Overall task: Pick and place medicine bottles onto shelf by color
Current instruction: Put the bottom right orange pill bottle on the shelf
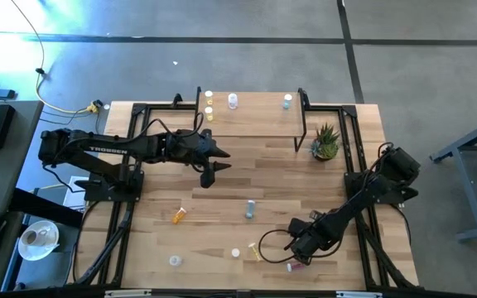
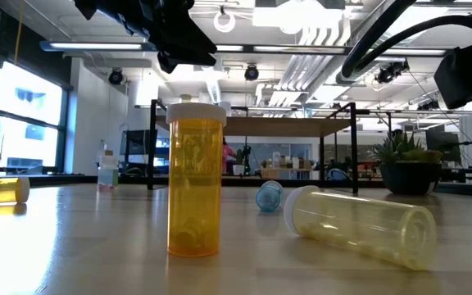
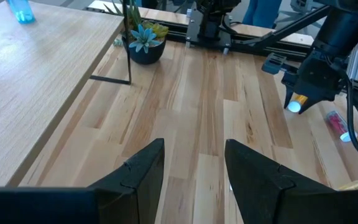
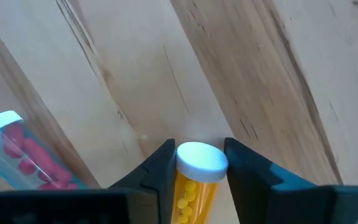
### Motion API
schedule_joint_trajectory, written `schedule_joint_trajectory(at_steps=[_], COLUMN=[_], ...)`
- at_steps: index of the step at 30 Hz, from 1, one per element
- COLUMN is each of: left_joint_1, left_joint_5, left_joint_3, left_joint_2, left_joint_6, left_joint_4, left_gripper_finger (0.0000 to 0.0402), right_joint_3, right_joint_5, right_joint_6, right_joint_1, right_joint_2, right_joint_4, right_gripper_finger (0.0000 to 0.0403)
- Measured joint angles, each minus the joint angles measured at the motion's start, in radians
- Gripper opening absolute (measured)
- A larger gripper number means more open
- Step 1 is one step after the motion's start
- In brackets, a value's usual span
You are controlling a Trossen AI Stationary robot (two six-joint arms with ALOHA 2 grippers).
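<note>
My right gripper [image 4: 196,163] is near the table's front right and is shut on a yellow bottle [image 4: 191,186] with a white cap. It also shows in the left wrist view [image 3: 303,93]. A clear bottle of pink pills [image 4: 17,152] lies beside it. My left gripper [image 3: 194,171] is open and empty, above the table in front of the shelf [image 1: 251,124]. Yellow bottles [image 1: 209,108], a clear one [image 1: 233,101] and a blue one [image 1: 287,101] stand on the shelf. An orange bottle [image 1: 178,215], a blue-grey one [image 1: 249,209] and other small ones [image 1: 255,251] rest on the table. My right gripper pinches the yellow bottle's body just below its white cap [image 4: 185,186] between the two fingers. The bottle lies across the fingers, its cap end [image 3: 294,104] sticking out sideways from between them. The fingers point almost straight down from above. Whether the bottle is clear of the table I cannot tell.
A green potted plant [image 1: 325,142] stands by the shelf's right legs. In the low view an orange bottle [image 2: 195,180] stands upright close by, and a pale yellow one [image 2: 359,225] and a blue one [image 2: 269,197] lie on their sides. Black frame rails [image 1: 354,165] run along both sides.
</note>
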Motion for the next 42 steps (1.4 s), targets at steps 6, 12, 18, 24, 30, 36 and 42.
schedule_joint_trajectory(at_steps=[6,12,18,24,30,36,42], left_joint_1=[0.0,0.0,-0.007,-0.009,-0.009,0.004,0.058], left_joint_5=[0.004,0.1,0.136,0.136,0.136,0.117,0.101], left_joint_3=[0.0,0.0,0.0,0.0,0.0,0.0,0.0], left_joint_2=[0.0,-0.007,-0.059,-0.137,-0.178,-0.182,-0.182], left_joint_6=[-0.029,-0.081,-0.106,-0.104,-0.063,0.02,0.109], left_joint_4=[0.0,-0.006,-0.032,-0.065,-0.093,-0.097,-0.1], left_gripper_finger=[0.0161,0.0161,0.0161,0.0161,0.0161,0.0161,0.0161], right_joint_3=[0.0,0.0,0.0,0.0,0.0,0.0,0.0], right_joint_5=[0.0,0.094,0.309,0.564,0.767,0.894,0.94], right_joint_6=[0.0,-0.051,-0.096,-0.142,-0.267,-0.437,-0.622], right_joint_1=[0.0,0.0,-0.011,-0.026,-0.081,-0.164,-0.255], right_joint_2=[-0.002,-0.003,-0.003,-0.003,-0.003,-0.022,-0.09], right_joint_4=[0.001,0.079,0.172,0.27,0.395,0.53,0.635], right_gripper_finger=[0.0106,0.0106,0.0106,0.0106,0.0106,0.0107,0.0108])
